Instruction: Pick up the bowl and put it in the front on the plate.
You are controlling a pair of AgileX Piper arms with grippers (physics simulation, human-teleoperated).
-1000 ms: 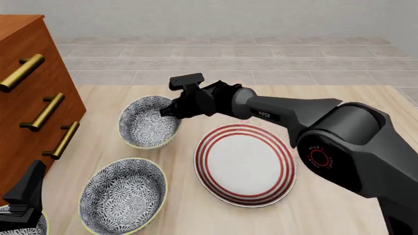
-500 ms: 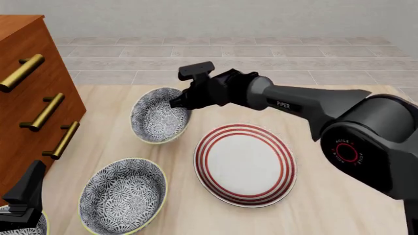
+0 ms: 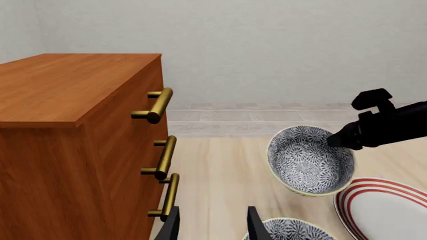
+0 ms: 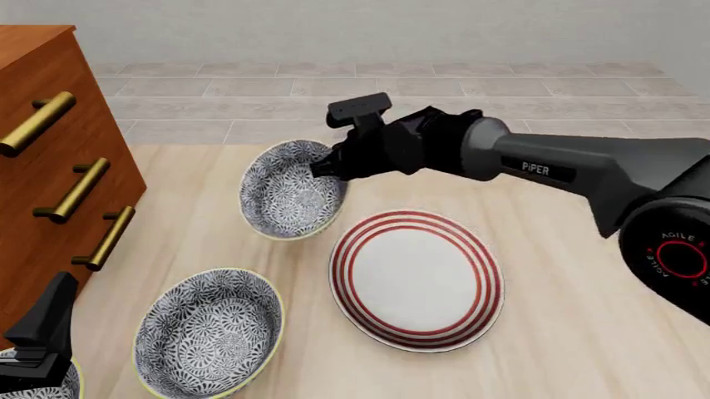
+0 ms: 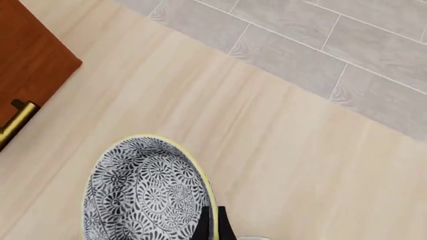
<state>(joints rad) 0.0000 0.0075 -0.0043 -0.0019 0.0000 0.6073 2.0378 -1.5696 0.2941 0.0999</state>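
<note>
The bowl (image 4: 291, 199) hangs tilted above the table, its floral inside facing the camera, just left of the plate (image 4: 416, 278). My right gripper (image 4: 327, 170) is shut on its right rim. In the right wrist view the fingertips (image 5: 210, 225) pinch the yellow rim of the bowl (image 5: 143, 192). The left wrist view shows the bowl (image 3: 308, 160), the right gripper (image 3: 340, 141) and part of the plate (image 3: 387, 210). My left gripper (image 3: 213, 227) is open and holds nothing, low at the near left (image 4: 45, 332).
A wooden dresser (image 4: 45, 166) with brass handles stands along the left side. A wider, same-patterned bowl (image 4: 209, 328) rests on the table in front of the held bowl. Another patterned bowl (image 4: 33, 386) shows at the bottom left corner under the left gripper.
My right gripper has lifted the bowl and carried it to the right and farther back, closer to the plate; the bowl now tilts more. The left arm has not moved.
</note>
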